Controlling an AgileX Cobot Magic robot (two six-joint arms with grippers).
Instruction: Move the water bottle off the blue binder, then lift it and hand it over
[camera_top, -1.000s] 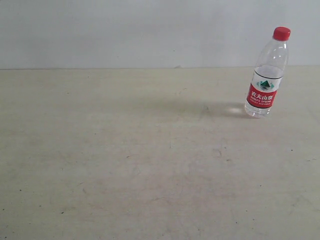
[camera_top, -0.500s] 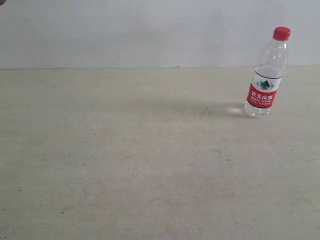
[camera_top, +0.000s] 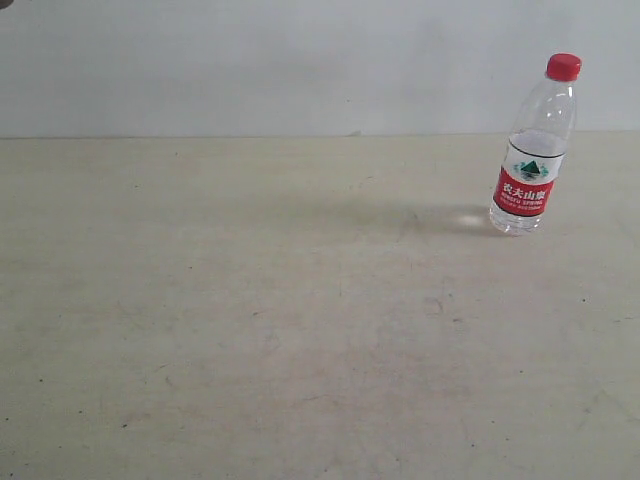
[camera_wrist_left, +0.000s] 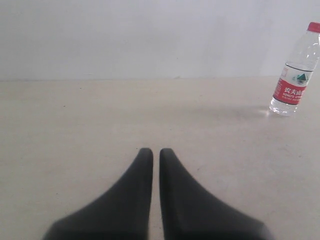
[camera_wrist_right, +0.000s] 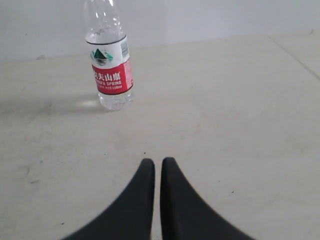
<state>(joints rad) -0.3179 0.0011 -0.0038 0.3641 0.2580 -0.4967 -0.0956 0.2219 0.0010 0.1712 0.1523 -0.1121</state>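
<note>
Standing upright on the pale table (camera_top: 300, 320), the water bottle (camera_top: 533, 150) is at the far right of the exterior view, close to the white wall (camera_top: 300, 60). That view shows the whole bottle, red cap (camera_top: 563, 67) and all. The right wrist view shows it bigger, with the top cut off. Only the wrist views show the grippers. The left gripper (camera_wrist_left: 151, 152) has its 2 black jaws pressed together, well apart from the bottle. The right gripper (camera_wrist_right: 154, 162) is pressed together too, holding nothing, with the bottle near.
</note>
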